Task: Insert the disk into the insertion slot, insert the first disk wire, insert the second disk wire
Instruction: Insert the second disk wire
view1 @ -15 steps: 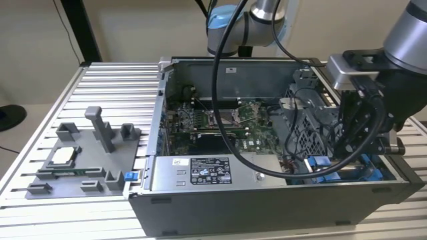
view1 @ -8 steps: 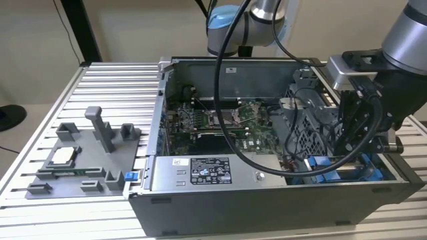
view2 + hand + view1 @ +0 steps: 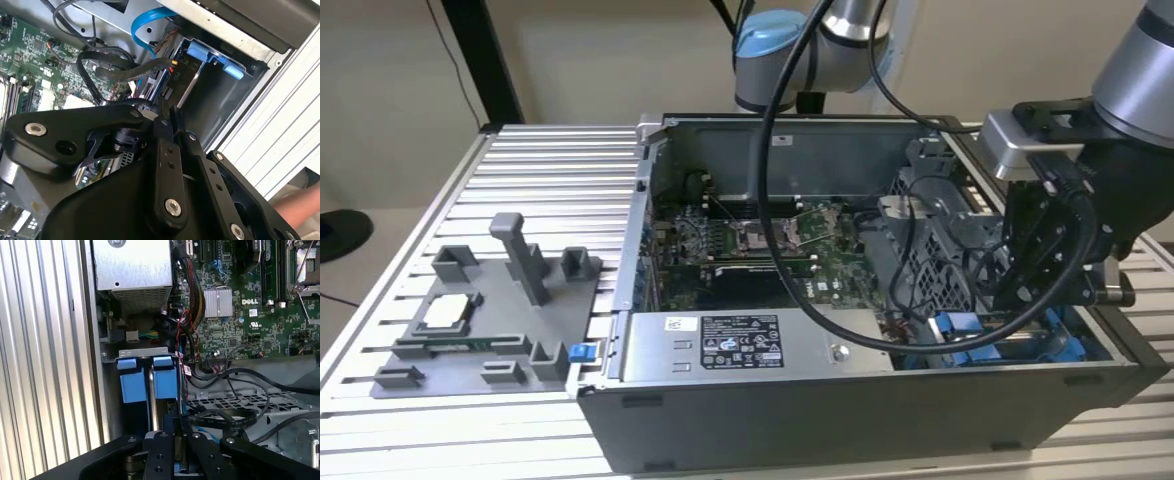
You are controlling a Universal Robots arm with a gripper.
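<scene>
The gripper (image 3: 1025, 305) hangs low inside the open computer case (image 3: 854, 420), at the right side of the exterior view. In both wrist views its black tip (image 3: 167, 109) (image 3: 176, 424) is just beside the blue plastic parts. Whether the jaws are closed on nothing or holding something I cannot tell.

The disk (image 3: 165, 382) shows by its bright blue frame. It stands on edge in the slot (image 3: 225, 100), a grey bay at the lower right corner of the case in the exterior view. Its metal face and its label are hidden. A blue latch tab (image 3: 202, 50) sits at the upper end of the bay in the second wrist view.

The grey power box (image 3: 740, 345) at the front of the case has a white label with black print, too small to read. The green main board (image 3: 761, 245) lies in the middle of the case. It carries small white letters in the first wrist view. A flat blue cable (image 3: 142, 30) and black cables (image 3: 225, 415) run near the bay.

The case stands on a table (image 3: 534, 160) of silver metal slats. A grey plastic holder (image 3: 480, 320) lies at the left of the exterior view. Behind is a plain beige wall (image 3: 587, 50). A bit of a person (image 3: 300, 212) shows at the lower right of the second wrist view.
</scene>
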